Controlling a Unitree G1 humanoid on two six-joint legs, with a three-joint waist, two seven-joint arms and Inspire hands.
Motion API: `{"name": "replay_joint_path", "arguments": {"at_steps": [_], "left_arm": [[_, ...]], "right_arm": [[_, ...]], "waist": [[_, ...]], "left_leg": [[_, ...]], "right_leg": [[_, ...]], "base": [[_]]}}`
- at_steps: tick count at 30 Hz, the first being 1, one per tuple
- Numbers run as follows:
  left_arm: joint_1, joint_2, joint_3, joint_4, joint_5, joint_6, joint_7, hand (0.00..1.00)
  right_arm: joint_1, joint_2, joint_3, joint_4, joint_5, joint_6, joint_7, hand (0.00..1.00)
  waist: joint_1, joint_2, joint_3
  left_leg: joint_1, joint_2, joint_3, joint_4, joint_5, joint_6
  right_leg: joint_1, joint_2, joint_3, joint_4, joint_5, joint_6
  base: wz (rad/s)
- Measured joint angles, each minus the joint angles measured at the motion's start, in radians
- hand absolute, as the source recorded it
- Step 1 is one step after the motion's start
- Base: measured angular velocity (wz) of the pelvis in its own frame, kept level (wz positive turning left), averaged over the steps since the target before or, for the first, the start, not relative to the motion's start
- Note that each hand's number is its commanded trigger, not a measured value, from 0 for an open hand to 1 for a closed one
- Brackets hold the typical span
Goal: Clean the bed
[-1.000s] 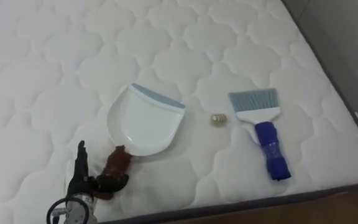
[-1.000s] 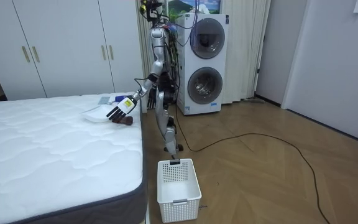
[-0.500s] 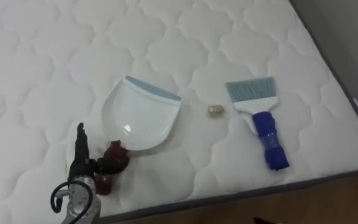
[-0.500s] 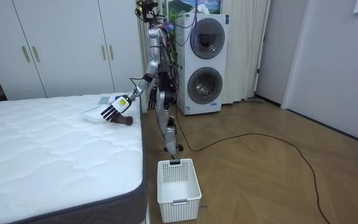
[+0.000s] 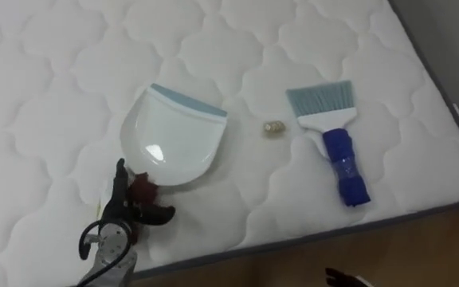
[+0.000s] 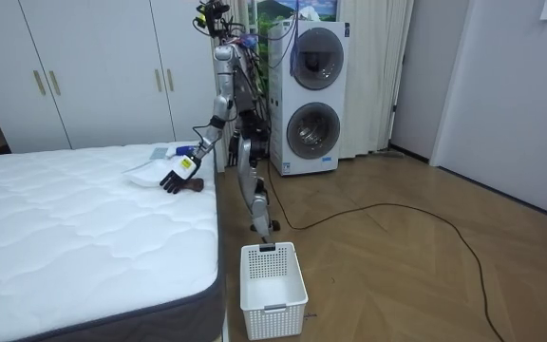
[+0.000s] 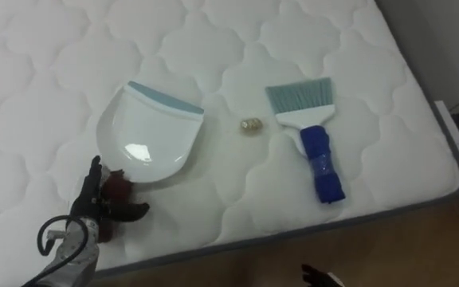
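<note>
Left hand (image 5: 123, 214) hovers with fingers spread over the dark red handle (image 5: 143, 188) of the white dustpan (image 5: 174, 137), near the edge of the bed (image 5: 46, 72). 1 small gold scrap (image 5: 274, 127) lies between the dustpan and the blue brush (image 5: 335, 147). Right hand (image 5: 343, 277) barely enters at the lower edge, open.

Mattress (image 5: 309, 48): quilted white cloth, matt. Dustpan (image 5: 170, 143): smooth glossy plastic w/ highlight. Brush (image 5: 335, 147): blue plastic handle, pale bristles.

Left arm reaching forward; left hand (image 5: 122, 210) fingers spread
</note>
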Motion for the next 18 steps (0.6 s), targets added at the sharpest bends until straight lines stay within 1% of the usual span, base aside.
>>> {"name": "replay_joint_path", "arguments": {"at_steps": [1,2,3,4,5,6,7,8,9,11,13,14,16,18], "left_arm": [[-0.002,0.002,0.0,0.001,0.0,0.0,0.0,0.0],[-0.002,0.0,-0.004,0.004,-0.001,0.0,0.001,0.0],[-0.002,0.004,-0.01,0.01,-0.001,0.0,0.002,0.0],[-0.002,0.015,-0.005,0.016,-0.001,0.0,0.008,0.0],[-0.003,0.022,0.002,0.017,-0.001,0.001,0.013,0.0],[-0.005,0.025,0.012,0.027,-0.001,0.001,0.021,0.0],[-0.012,0.025,0.016,0.047,0.0,0.0,0.02,0.42],[-0.014,0.025,0.016,0.058,0.0,-0.003,0.02,0.65],[-0.022,0.023,0.015,0.067,0.0,-0.004,0.022,1.0],[-0.026,0.024,0.015,0.068,0.001,-0.008,0.022,1.0],[-0.027,0.025,0.015,0.075,0.001,-0.008,0.025,1.0],[-0.029,0.027,0.016,0.086,0.001,-0.006,0.032,1.0],[-0.04,0.053,0.027,0.096,0.002,0.002,0.043,1.0],[-0.049,0.062,0.027,0.105,0.003,0.016,0.045,1.0]], "right_arm": [[-0.007,0.0,0.0,0.0,0.0,0.001,-0.001,0.0],[-0.009,0.0,0.0,0.001,0.001,0.002,-0.001,0.0],[-0.015,0.001,0.0,0.001,0.018,-0.001,-0.003,0.0],[-0.026,0.003,0.016,0.001,0.035,-0.003,-0.011,0.0],[-0.033,0.003,0.032,0.0,0.036,-0.003,-0.016,0.0],[-0.039,-0.004,0.033,0.0,0.042,-0.005,-0.029,0.0],[-0.039,-0.001,0.034,0.003,0.044,-0.001,-0.041,0.0],[-0.04,0.001,0.034,0.004,0.045,0.0,-0.043,0.0],[-0.041,0.002,0.036,0.004,0.043,0.001,-0.044,0.0],[-0.044,0.006,0.03,0.004,0.039,0.009,-0.047,0.0],[-0.044,0.006,0.03,0.004,0.037,0.01,-0.048,0.0],[-0.044,0.006,0.032,0.004,0.039,0.012,-0.048,0.0],[-0.046,0.006,0.03,0.002,0.041,0.029,-0.048,0.0],[-0.049,0.006,0.03,0.002,0.042,0.038,-0.048,0.0]], "waist": [[0.003,-0.001,0.0004],[0.004,-0.001,0.0004],[0.012,-0.005,0.005],[0.021,-0.014,0.0061],[0.018,-0.029,0.0],[-0.006,-0.005,0.0066],[-0.016,-0.004,0.0056],[-0.017,-0.005,0.0062],[-0.02,-0.006,0.0066],[-0.02,-0.014,0.0066],[-0.019,-0.014,0.0059],[-0.019,-0.015,0.0059],[-0.02,-0.015,0.0056],[-0.02,-0.015,0.0055]], "left_leg": [[-0.003,0.002,-0.011,-0.002,0.001,0.0],[-0.002,0.002,-0.033,-0.003,0.002,0.0],[0.009,0.009,-0.122,-0.007,0.007,-0.001],[0.007,0.007,-0.187,-0.004,0.008,-0.004],[-0.001,-0.002,-0.19,0.002,0.007,-0.008],[-0.016,0.004,-0.175,0.003,0.004,-0.024],[-0.013,0.008,-0.104,-0.014,0.01,-0.03],[-0.012,0.013,-0.071,-0.022,0.014,-0.029],[-0.009,0.019,-0.028,-0.034,0.02,-0.024],[-0.008,0.017,-0.019,-0.034,0.027,-0.022],[-0.007,0.012,-0.012,-0.031,0.028,-0.02],[-0.005,0.01,0.003,-0.031,0.03,-0.017],[-0.001,0.007,0.026,-0.031,0.034,-0.011],[0.004,0.003,0.029,-0.031,0.036,-0.008]], "right_leg": [[-0.019,0.0,0.0,0.025,-0.001,-0.001],[-0.037,-0.001,-0.003,0.054,-0.003,-0.002],[-0.096,0.001,0.009,0.14,-0.027,-0.013],[-0.144,0.025,0.077,0.092,-0.012,-0.034],[-0.154,0.028,0.097,0.034,0.036,-0.041],[-0.154,0.028,0.06,0.032,0.079,-0.056],[-0.149,0.028,0.045,0.028,0.077,-0.059],[-0.148,0.029,0.042,0.028,0.077,-0.06],[-0.148,0.03,0.038,0.028,0.077,-0.06],[-0.148,0.034,0.04,0.027,0.076,-0.06],[-0.148,0.032,0.045,0.028,0.075,-0.058],[-0.148,0.029,0.053,0.028,0.075,-0.057],[-0.147,0.024,0.058,0.029,0.078,-0.052],[-0.142,0.021,0.061,0.029,0.08,-0.049]], "base": [[-0.13],[-0.28],[-0.47],[-0.48],[-0.08],[0.29],[0.37],[0.27],[0.21],[0.13],[-0.05],[-0.13],[-0.1],[0.0]]}}
